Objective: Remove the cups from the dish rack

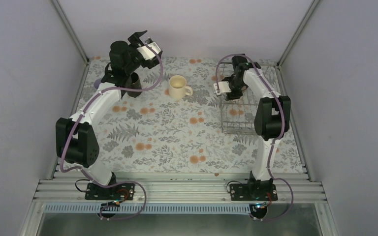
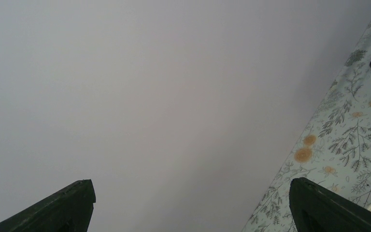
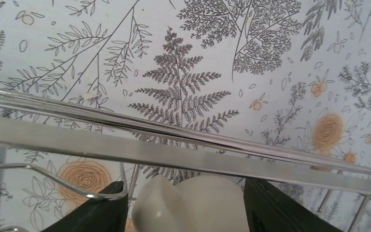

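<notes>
Dark fingers [image 3: 101,210] of the right gripper [image 3: 186,193] flank a cream mug [image 3: 193,205] inside the dish rack [image 3: 125,145], which sits right of centre on the floral table [image 1: 167,132]. Whether they pinch it cannot be told. A second cream mug [image 1: 178,87] stands upright mid-table, with a dark mug [image 1: 135,82] beneath the left arm. The left gripper [image 1: 143,40] hangs raised, spread wide, holding nothing.

right gripper [image 3: 186,210]: 2 dark fingers [image 3: 96,212] flanking 1 cream mug [image 3: 198,200], contact unclear. dish rack [image 3: 174,155]: silver wire rim crossing frame above mug. tablecloth [image 3: 198,63]: fern and orange-flower print, beyond.
</notes>
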Available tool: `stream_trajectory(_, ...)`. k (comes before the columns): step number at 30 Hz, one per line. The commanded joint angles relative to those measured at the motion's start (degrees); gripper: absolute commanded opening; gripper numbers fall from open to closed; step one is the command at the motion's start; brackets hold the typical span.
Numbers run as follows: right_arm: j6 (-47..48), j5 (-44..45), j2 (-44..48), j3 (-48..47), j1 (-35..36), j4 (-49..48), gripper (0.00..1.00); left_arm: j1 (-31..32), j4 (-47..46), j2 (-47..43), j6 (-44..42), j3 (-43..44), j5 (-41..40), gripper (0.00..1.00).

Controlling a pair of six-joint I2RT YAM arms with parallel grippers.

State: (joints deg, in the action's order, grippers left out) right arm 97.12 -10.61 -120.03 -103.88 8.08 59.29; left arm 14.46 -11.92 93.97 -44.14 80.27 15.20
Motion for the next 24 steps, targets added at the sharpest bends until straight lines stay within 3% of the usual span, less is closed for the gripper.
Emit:
stream_trajectory(1, 0.17, -0.82, 2.86, 2.65, -0.3, -8.22, 0.64, 0.71, -1.12, -0.03, 1.24, -0.46, 1.67, 1.0)
stream_trajectory(10, 1.68, -2.62, 6.38, -0.39, -1.56, -10.11, 0.62, 1.16, -1.08, -0.78, 0.88, -1.37, 1.55, 1.0)
stream_trajectory(15, 2.19, -5.79, 6.32, -5.4, -3.14, -5.08, 0.61, 1.13, -1.71, -1.23, 0.64, -2.58, 1.36, 1.0)
stream_trajectory(24, 5.05, -2.91, 5.92, -4.24, -3.79, -3.01, 0.61, 1.12, -2.31, -1.2, 0.64, -3.23, 1.59, 1.0)
